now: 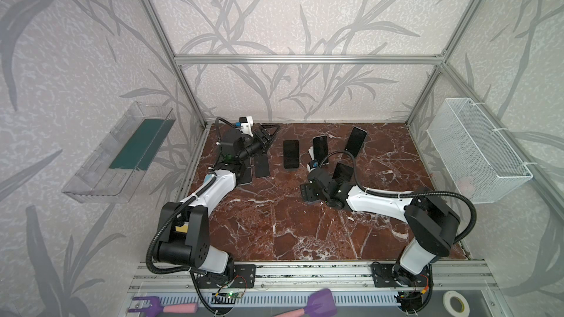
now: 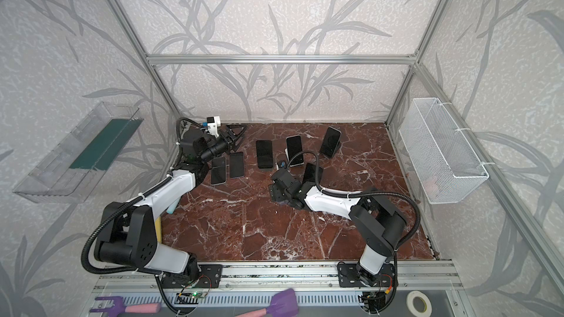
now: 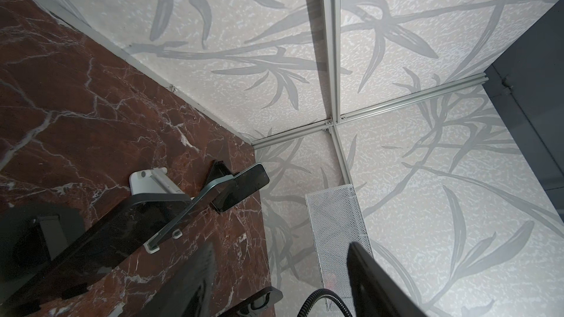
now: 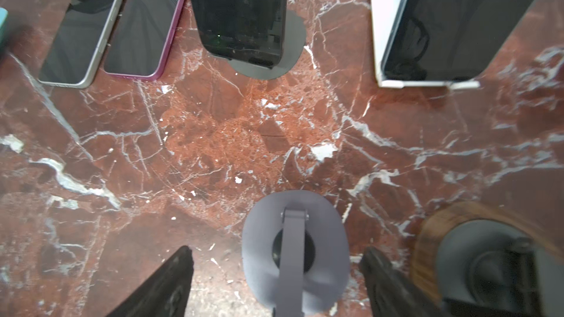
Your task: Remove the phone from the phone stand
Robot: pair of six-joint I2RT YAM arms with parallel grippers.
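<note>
My right gripper (image 4: 276,251) is open, its fingers standing on either side of an empty grey phone stand (image 4: 294,254) without touching it. Just right of it a dark phone (image 1: 341,172) leans on a stand with a wood-rimmed base (image 4: 476,263). Further back, phones rest on a round grey stand (image 1: 290,154), a white stand (image 1: 311,151) and a black stand (image 1: 355,141). My left gripper (image 1: 268,137) hovers at the back left. Its fingers (image 3: 201,269) are apart with nothing between them.
Two phones (image 4: 82,28) (image 4: 143,22) lie flat on the marble at the left. A white mesh basket (image 1: 476,154) hangs on the right wall and a clear tray (image 1: 122,154) on the left wall. Purple garden tools (image 1: 320,301) lie in front of the rail.
</note>
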